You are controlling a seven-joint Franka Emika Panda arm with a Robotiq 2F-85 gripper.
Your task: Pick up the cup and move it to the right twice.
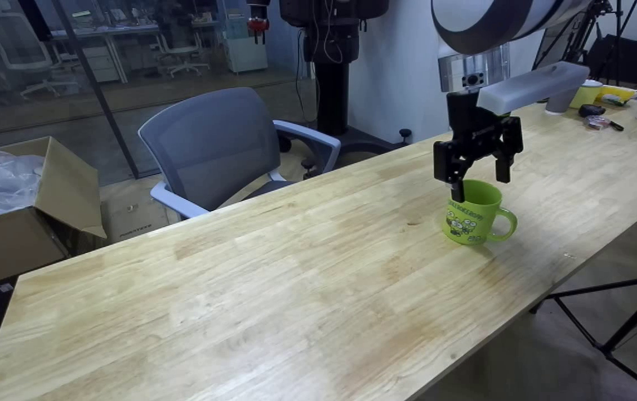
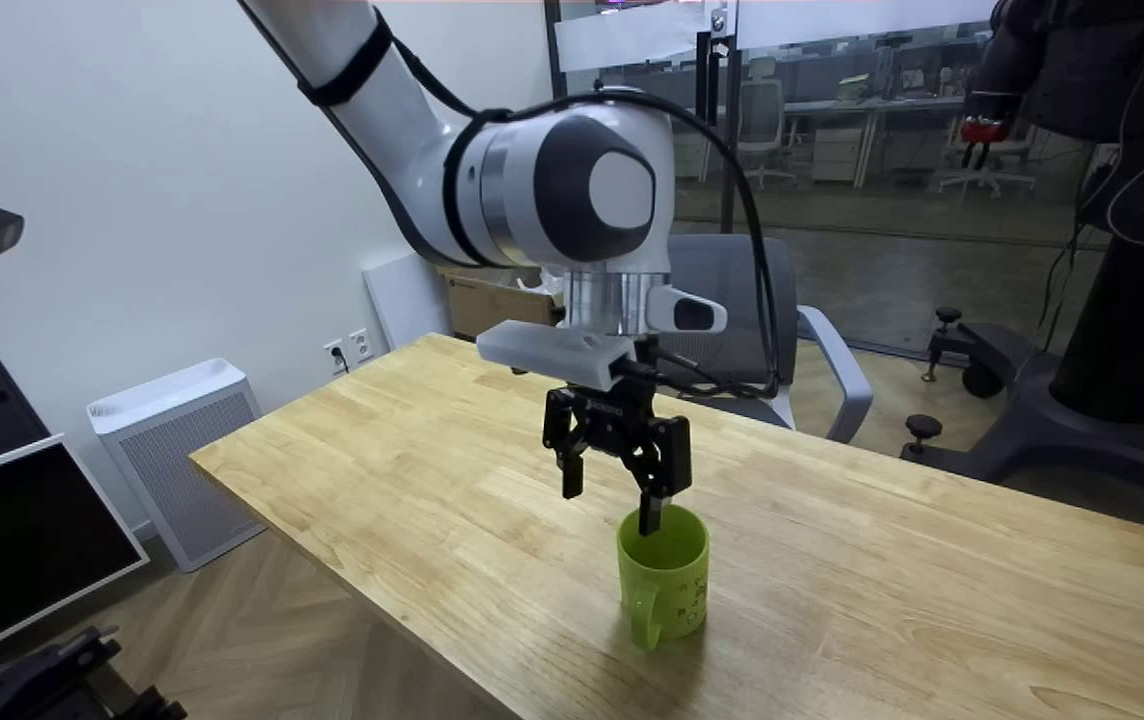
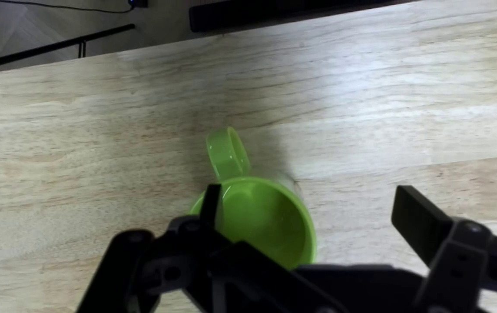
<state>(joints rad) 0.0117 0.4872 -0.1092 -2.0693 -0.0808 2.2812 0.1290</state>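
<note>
Lowering from there probably risked catching the rim and tipping the cup, because the 2 fingers, spread wide, were off-centre. It sat upright on the worktop, not midway beneath them: 1 overlapped its mouth, above or inside unclear; the other hung beside it.

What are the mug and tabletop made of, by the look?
Mug: glossy, perhaps glazed ceramic, though plastic is possible; small bright highlights on its handle. Tabletop: likely wood, maybe laminate, smooth with slight sheen; grain in joined strips, soft glare.
</note>
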